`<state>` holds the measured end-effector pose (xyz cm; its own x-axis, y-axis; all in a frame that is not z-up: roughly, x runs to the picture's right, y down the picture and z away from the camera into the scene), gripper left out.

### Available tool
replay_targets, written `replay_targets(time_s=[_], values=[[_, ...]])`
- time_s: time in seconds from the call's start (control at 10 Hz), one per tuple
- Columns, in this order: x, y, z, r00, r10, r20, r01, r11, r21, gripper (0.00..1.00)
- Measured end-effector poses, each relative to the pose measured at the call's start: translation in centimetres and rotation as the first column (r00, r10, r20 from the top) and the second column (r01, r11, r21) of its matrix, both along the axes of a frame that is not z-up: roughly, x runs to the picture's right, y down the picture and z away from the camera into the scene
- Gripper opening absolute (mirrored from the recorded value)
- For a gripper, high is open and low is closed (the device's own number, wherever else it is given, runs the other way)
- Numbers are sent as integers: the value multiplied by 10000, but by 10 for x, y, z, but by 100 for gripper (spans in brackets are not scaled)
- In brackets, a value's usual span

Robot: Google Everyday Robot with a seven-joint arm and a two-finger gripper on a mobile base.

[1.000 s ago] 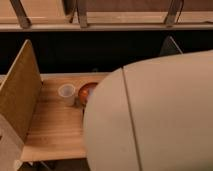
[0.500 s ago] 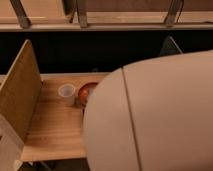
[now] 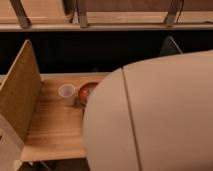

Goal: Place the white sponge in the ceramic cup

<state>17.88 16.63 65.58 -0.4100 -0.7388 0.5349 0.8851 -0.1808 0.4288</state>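
The ceramic cup (image 3: pixel 66 93) is a small cream-white round cup standing upright on the wooden table (image 3: pixel 55 130), left of centre. The orange-red round dish (image 3: pixel 86 92) sits right beside it, partly hidden behind my arm. The white sponge is hidden or out of view. My arm's large pale casing (image 3: pixel 155 117) fills the right and lower part of the view. The gripper is not in view; it lies behind the casing.
A tall wooden divider panel (image 3: pixel 19 97) stands along the table's left side. A dark gap and metal railing posts (image 3: pixel 82 15) run across the back. The table's front edge is at the lower left.
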Motion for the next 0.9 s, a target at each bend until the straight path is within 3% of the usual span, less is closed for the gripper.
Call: replay_targets(time_s=[0.3, 0.5, 0.7, 0.9], values=[[0, 0, 0, 10000, -11, 15, 11, 10000, 23, 80], [2, -15, 9, 9991, -417, -87, 421, 9976, 550, 80], [-1, -40, 25, 9917, -1272, -200, 1288, 9821, 1377, 80], [-11, -61, 36, 9796, -2004, -180, 1994, 9550, 2196, 80]])
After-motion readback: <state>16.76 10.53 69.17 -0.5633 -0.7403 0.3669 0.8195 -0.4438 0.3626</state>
